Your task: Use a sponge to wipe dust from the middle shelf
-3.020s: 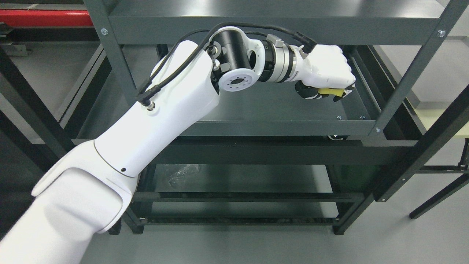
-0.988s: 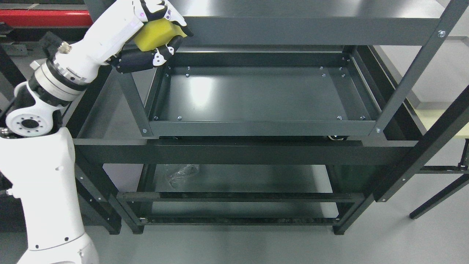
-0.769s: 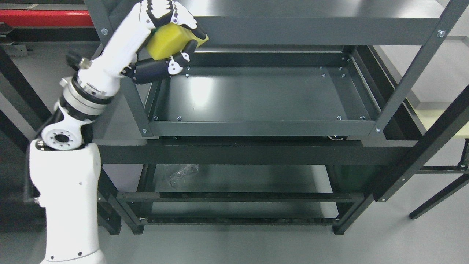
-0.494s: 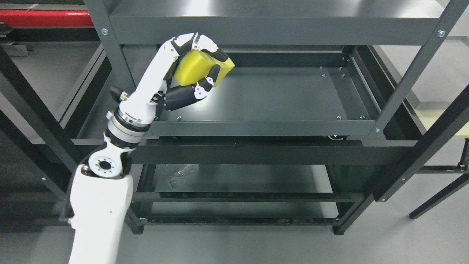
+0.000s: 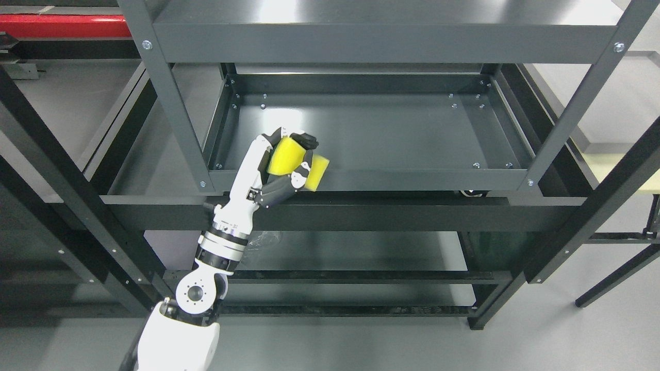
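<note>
We see our left hand (image 5: 282,164) with fingers curled tight around the yellow sponge (image 5: 299,164), held at the front lip of the middle shelf (image 5: 392,135).

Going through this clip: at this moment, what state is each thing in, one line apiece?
Left hand: fingers curled around the sponge, at the front edge of the middle shelf.
Sponge: yellow, gripped, held at the shelf's front lip; contact with the surface cannot be told.
Middle shelf: nothing lying on it, glossy.
Right hand: out of view.
</note>
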Motion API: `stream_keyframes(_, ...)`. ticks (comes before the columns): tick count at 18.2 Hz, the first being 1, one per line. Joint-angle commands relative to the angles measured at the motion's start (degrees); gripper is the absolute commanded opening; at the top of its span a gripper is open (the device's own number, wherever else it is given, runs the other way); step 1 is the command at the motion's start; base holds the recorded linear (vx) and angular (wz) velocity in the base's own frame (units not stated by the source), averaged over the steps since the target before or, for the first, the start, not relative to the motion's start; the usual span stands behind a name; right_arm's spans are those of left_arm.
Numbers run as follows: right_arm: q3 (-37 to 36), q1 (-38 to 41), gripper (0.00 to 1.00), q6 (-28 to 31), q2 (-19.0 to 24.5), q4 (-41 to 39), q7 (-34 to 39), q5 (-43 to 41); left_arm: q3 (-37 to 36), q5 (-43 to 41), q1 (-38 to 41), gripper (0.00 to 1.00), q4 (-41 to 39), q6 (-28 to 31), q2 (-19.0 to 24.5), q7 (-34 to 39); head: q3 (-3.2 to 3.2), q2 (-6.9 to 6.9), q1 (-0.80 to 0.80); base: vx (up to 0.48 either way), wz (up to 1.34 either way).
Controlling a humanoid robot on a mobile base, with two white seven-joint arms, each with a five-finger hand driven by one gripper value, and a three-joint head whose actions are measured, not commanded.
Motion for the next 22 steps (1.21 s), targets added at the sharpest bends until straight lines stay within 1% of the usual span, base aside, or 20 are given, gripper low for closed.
stream_keyframes(1, 0.0, 0.0, 1.0, 4.19, -1.0, -1.0, 0.05, 0.0, 5.56, 1.31, 4.91, 0.12, -8.24, 6.57, -0.13, 0.52, 0.0, 0.0, 0.0, 0.0, 0.0)
stream_keyframes(5, 0.0, 0.0, 1.0, 4.19, -1.0, -1.0, 0.05, 0.0, 12.32, 1.59, 6.14, 0.12, -12.65, 11.14, -0.13, 0.52, 0.0, 0.0, 0.0, -0.002, -0.01)
stream_keyframes(7, 0.0, 0.0, 1.0, 4.19, -1.0, -1.0, -0.04, 0.0, 14.01, 1.59, 7.46, 0.12, -13.0, 11.32, -0.13, 0.52, 0.0, 0.0, 0.0, 0.0, 0.0)
stream_keyframes(11, 0.0, 0.0, 1.0, 4.19, -1.0, -1.0, -0.04, 0.0, 15.06, 1.59, 9.22, 0.12, -13.88, 10.36, -0.13, 0.52, 0.0, 0.0, 0.0, 0.007, -0.01)
stream_keyframes(15, 0.0, 0.0, 1.0, 4.19, -1.0, -1.0, -0.04, 0.0, 14.19, 1.59, 10.97, 0.12, -13.97, 6.84, -0.13, 0.35, 0.0, 0.0, 0.0, 0.0, 0.0)
stream_keyframes(18, 0.0, 0.0, 1.0, 4.28, -1.0, -1.0, 0.05, 0.0, 13.84, 1.68, 12.74, 0.12, -13.88, 6.66, -0.13, 0.35, 0.0, 0.0, 0.0, -0.004, 0.03)
stream_keyframes(22, 0.0, 0.0, 1.0, 4.19, -1.0, -1.0, 0.05, 0.0, 13.84, 1.68, 13.09, 0.12, -13.8, 6.75, -0.13, 0.17, 0.0, 0.0, 0.0, 0.003, -0.01)
